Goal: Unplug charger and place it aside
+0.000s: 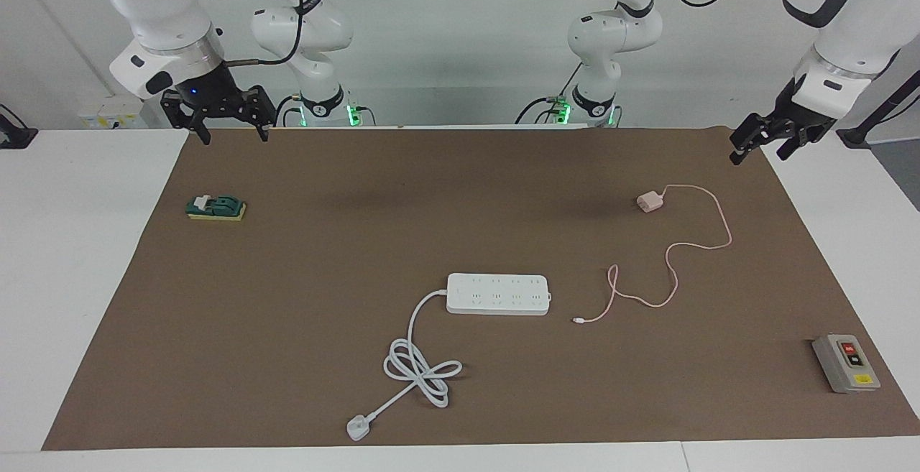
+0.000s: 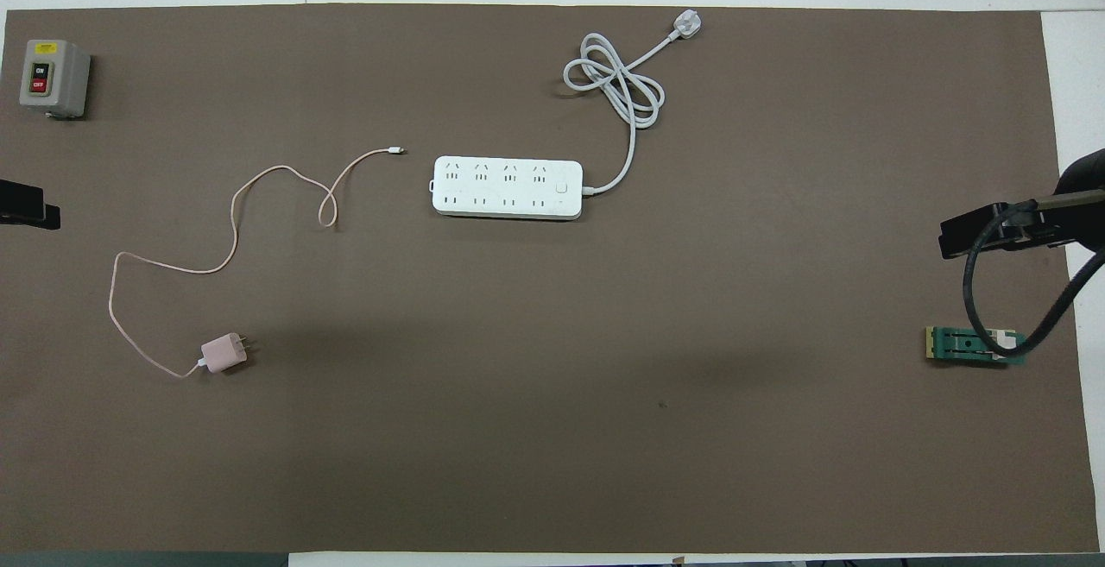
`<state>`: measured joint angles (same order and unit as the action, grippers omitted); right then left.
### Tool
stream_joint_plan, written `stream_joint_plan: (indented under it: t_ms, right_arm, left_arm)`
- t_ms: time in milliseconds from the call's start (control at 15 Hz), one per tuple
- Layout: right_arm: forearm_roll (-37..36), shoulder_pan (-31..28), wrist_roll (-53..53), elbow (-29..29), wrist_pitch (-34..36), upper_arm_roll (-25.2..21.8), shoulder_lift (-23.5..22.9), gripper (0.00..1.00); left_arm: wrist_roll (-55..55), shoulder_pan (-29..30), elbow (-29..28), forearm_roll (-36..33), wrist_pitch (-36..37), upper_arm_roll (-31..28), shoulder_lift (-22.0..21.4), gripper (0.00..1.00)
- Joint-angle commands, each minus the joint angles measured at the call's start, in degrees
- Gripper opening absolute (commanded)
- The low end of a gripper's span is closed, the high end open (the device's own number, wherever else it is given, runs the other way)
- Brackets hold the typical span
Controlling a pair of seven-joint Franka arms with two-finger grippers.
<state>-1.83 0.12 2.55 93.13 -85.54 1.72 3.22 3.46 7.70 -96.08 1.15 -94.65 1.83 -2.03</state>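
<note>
**Table scene with the charger lying free of the power strip**

A white table (image 1: 86, 256) covered by a brown paper mat (image 1: 323, 242) stands before a pale wall, with two white robot arms mounted at its robot end. The pale pink cube-shaped charger (image 1: 650, 202) lies on the mat toward the left arm's end, its prongs bare and out of any socket. Its long thin pink cable (image 1: 708, 245) loops away from the robots and ends in a tiny connector (image 1: 576, 321) resting just beside the white multi-socket power strip (image 1: 498, 294), without touching it. The strip lies near the middle of the mat; its thick white cord (image 1: 420, 364) coils farther from the robots and ends in a white plug (image 1: 357, 428) near the mat's edge. A grey switch box with red and black buttons (image 1: 846, 363) sits at the left arm's end, well apart from the charger. A small green block on a yellow base (image 1: 215, 207) lies at the right arm's end.

The left hand (image 1: 762, 143) hangs over the middle of the mat's side edge at its own end, fingers apart, holding nothing. The right hand (image 1: 230, 129) hangs over the mat's edge above the green block's end, fingers spread and empty.
</note>
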Motion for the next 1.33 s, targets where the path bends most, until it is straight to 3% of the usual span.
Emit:
stream_joint_plan:
  t_ms: [0, 333, 600, 1267]
  right_arm:
    - [-0.7, -0.6, 0.4, 1.3, 0.1, 0.8, 1.2, 1.00]
    - [-0.7, -0.4, 0.3, 1.2, 0.0, 0.8, 1.3, 1.00]
    - [-0.7, -0.4, 0.2, 1.2, -0.2, 0.7, 1.3, 1.00]
    - [-0.7, -0.3, 0.2, 1.2, 0.0, 0.8, 1.3, 1.00]
  left_arm:
    - [-0.7, -0.7, 0.2, -0.6, -0.5, -0.4, 0.3, 1.00]
    - [-1.0, -2.9, -3.9, -0.5, -2.3, -0.6, -1.7, 1.00]
    - [-1.1, -5.9, -3.6, -0.4, -2.5, -1.6, -1.7, 1.00]
    - [-0.3, -6.1, -3.8, 0.1, -0.9, -1.0, -1.7, 1.00]
